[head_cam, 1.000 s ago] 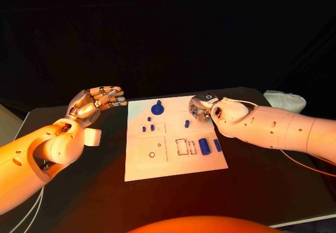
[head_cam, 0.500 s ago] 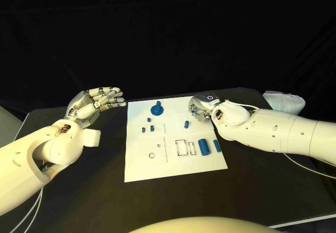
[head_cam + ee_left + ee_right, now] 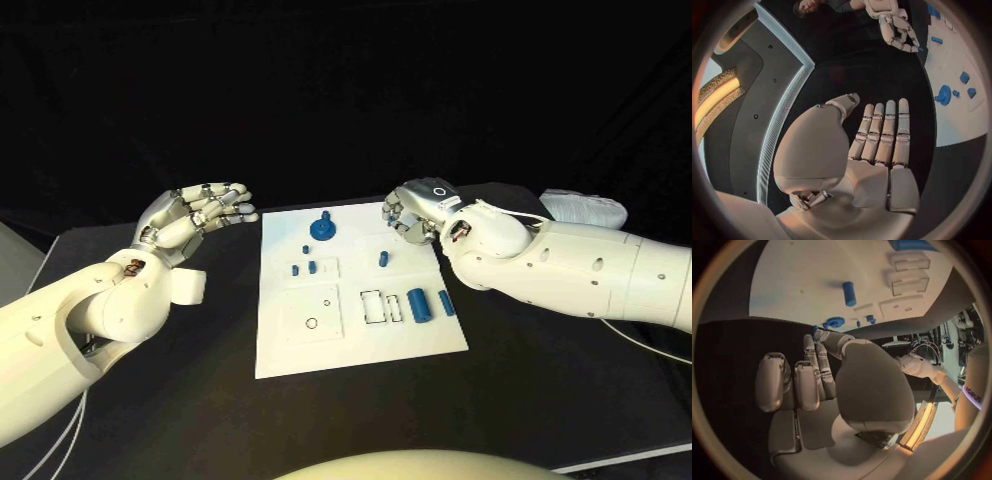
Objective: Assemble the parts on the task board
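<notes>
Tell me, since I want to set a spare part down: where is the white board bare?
The task board is bare along its near edge, below the ring and the blue cylinder. Its far half is crowded: the blue knob, small blue pegs, and the right hand over the far right corner.

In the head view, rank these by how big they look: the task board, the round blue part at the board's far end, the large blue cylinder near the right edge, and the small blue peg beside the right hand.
1. Task board
2. Round blue part
3. Large blue cylinder, close to the round part in looks, so that order is unsure
4. Small blue peg
</notes>
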